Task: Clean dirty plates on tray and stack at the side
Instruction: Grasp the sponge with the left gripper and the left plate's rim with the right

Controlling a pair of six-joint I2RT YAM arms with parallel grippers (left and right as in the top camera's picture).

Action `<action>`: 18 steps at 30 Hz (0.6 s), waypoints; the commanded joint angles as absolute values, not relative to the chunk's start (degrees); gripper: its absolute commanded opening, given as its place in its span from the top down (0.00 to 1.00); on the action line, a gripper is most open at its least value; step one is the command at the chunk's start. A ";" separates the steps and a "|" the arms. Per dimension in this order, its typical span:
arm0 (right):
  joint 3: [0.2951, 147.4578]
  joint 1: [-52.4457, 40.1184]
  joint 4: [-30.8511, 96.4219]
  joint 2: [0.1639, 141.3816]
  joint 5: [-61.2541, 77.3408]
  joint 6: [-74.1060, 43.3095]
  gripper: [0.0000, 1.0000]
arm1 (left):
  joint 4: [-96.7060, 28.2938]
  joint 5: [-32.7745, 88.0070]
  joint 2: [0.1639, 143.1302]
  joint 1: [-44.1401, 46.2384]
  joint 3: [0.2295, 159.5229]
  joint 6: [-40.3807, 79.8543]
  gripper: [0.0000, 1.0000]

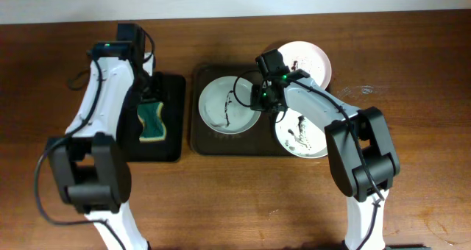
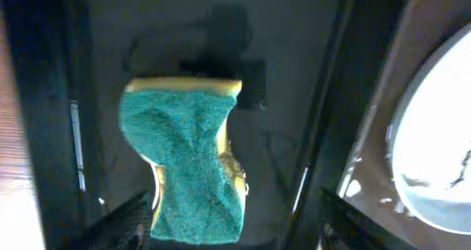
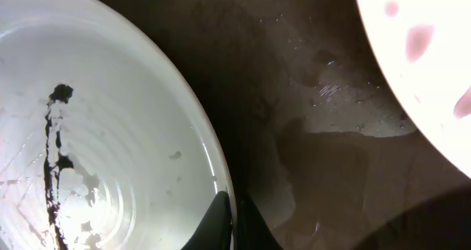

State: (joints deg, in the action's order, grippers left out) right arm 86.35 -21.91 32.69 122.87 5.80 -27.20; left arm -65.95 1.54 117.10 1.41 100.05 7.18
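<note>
Right gripper (image 3: 235, 219): fingers drawn together on the right rim of the left plate (image 1: 224, 106), one tip inside and one outside, as I read it.
Left gripper (image 2: 234, 200): fingers wide apart, hovering over the teal sponge (image 2: 188, 162) on the black tray (image 1: 171, 148); nothing held.
Plates: all three carry dark marks. The left plate lies flat on the brown tray (image 1: 200, 141). The front plate (image 1: 302, 136) and back plate (image 1: 309, 59) lie at its right end, partly over the rim.
Step, my guess: steady the plate and fetch the sponge.
How I'd do it: hold the pinch firm and low so the plate doesn't tip. Drop the left fingers squarely across the sponge's narrow waist.
Side: bare tabletop (image 1: 412, 73), no stack yet.
</note>
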 commanded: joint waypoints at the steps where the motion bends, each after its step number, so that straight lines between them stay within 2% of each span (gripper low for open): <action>1: 86.08 -22.48 33.61 124.14 2.31 -27.51 0.96 | -69.84 2.09 122.23 0.95 100.38 7.27 0.46; 4: 86.08 -22.48 33.58 124.14 2.28 -27.51 0.96 | -70.26 -4.49 125.29 0.95 99.31 12.53 0.52; 7: 86.08 -22.48 33.56 124.14 2.28 -27.51 0.96 | -67.20 -5.89 125.69 0.95 95.90 12.60 0.53; 9: 86.08 -22.48 33.54 124.14 2.28 -27.51 0.96 | -60.95 -8.97 125.69 0.95 92.82 10.04 0.53; 11: 86.08 -22.48 33.56 124.14 2.28 -27.51 0.96 | -59.66 -5.76 125.69 1.06 92.75 9.54 0.81; 12: 86.08 -22.48 33.58 124.14 2.28 -27.51 0.96 | -59.79 -5.82 125.69 1.10 92.44 9.54 1.00; 15: 86.11 -22.44 35.14 124.14 2.57 -27.51 0.96 | -61.60 -4.58 125.56 1.10 95.35 9.34 1.00; 18: 86.11 -21.45 35.68 124.11 11.22 -25.26 0.96 | -69.49 -1.56 125.56 1.45 108.55 6.59 1.00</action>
State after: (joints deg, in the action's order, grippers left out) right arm 86.67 -22.04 34.46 122.85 6.26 -26.85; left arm -66.28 -4.29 126.06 1.41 98.63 9.82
